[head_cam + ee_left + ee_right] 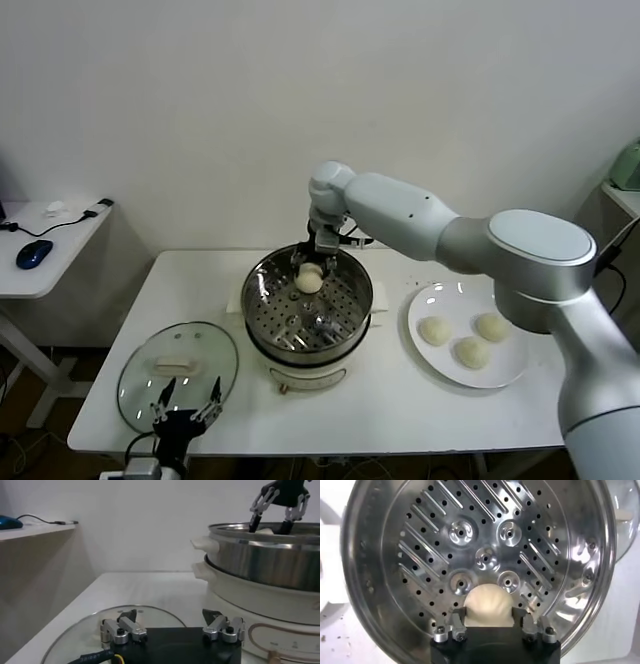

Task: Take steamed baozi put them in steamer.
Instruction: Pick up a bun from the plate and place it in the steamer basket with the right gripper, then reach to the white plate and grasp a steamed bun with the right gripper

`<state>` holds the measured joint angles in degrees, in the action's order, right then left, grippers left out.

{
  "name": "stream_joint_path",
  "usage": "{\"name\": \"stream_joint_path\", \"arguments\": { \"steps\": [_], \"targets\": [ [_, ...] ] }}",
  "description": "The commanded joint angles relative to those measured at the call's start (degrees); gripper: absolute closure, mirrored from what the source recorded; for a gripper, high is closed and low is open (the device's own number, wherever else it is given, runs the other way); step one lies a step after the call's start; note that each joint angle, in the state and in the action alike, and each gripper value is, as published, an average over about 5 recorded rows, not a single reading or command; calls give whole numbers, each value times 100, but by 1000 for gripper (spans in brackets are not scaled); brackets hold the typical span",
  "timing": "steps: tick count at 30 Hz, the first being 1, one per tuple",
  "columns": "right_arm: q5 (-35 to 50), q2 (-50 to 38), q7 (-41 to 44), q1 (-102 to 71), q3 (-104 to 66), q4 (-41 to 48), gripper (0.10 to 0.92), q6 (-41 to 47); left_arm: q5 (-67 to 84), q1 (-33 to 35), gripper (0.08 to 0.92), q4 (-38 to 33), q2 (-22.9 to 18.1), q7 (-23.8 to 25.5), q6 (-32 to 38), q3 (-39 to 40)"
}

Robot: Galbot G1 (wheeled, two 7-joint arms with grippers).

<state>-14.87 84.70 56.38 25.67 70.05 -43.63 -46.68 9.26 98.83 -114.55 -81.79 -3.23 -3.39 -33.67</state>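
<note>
The steamer is a shiny steel pot with a perforated tray on a white base, mid-table. My right gripper reaches down into its far side, open around one pale baozi. In the right wrist view that bun fills the gap between both fingers, on the tray floor. Three more baozi lie on a white plate to the right. My left gripper hangs open and empty over the glass lid.
The glass lid with its white handle lies flat at the table's front left, under the left gripper. The steamer wall rises just beyond it. A side desk with a blue mouse stands at far left.
</note>
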Motion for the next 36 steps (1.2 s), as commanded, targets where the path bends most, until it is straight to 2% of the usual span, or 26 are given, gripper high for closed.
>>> {"name": "stream_joint_path", "arguments": {
  "steps": [1,4,6,9,11,17,22,25,30,36],
  "targets": [
    [931,-165,162,527,207,-279,222,-85,2,-4,177,-45,-6,-4,-18,-4],
    [2214,-548,591,1349,747,-709,205,154,-5,19,177,-99,-16,1,-37,-7],
    [3398,-861,861,2019,1394,-965,203,557,-14,44,177,-133,-20,4,-41,-4],
    [5056,-1603,1199,2945,2651,-1457,203,1649,-24,82,177,-176,-18,9,-37,-5],
    [5535,-2274,1295,3328,3299,-1788,202,2471,-23,100,177,-191,-10,9,-27,-11],
    [5490,-3919,639,3598,4520,-2975,203,4307,-1,71,177,-193,9,8,-17,-22],
    [5444,-4714,-243,2687,4330,-3863,202,5802,25,46,177,-197,6,14,-30,-52],
    [5256,-4764,-510,1865,3780,-3735,202,6140,34,55,177,-186,-4,13,-30,-70],
    [4857,-4500,-664,454,2727,-2918,203,6300,19,90,177,-170,-36,10,-31,-91],
    [4505,-4050,-729,-476,1856,-2116,203,6305,-15,138,177,-156,-67,5,-23,-119]
  ]
}}
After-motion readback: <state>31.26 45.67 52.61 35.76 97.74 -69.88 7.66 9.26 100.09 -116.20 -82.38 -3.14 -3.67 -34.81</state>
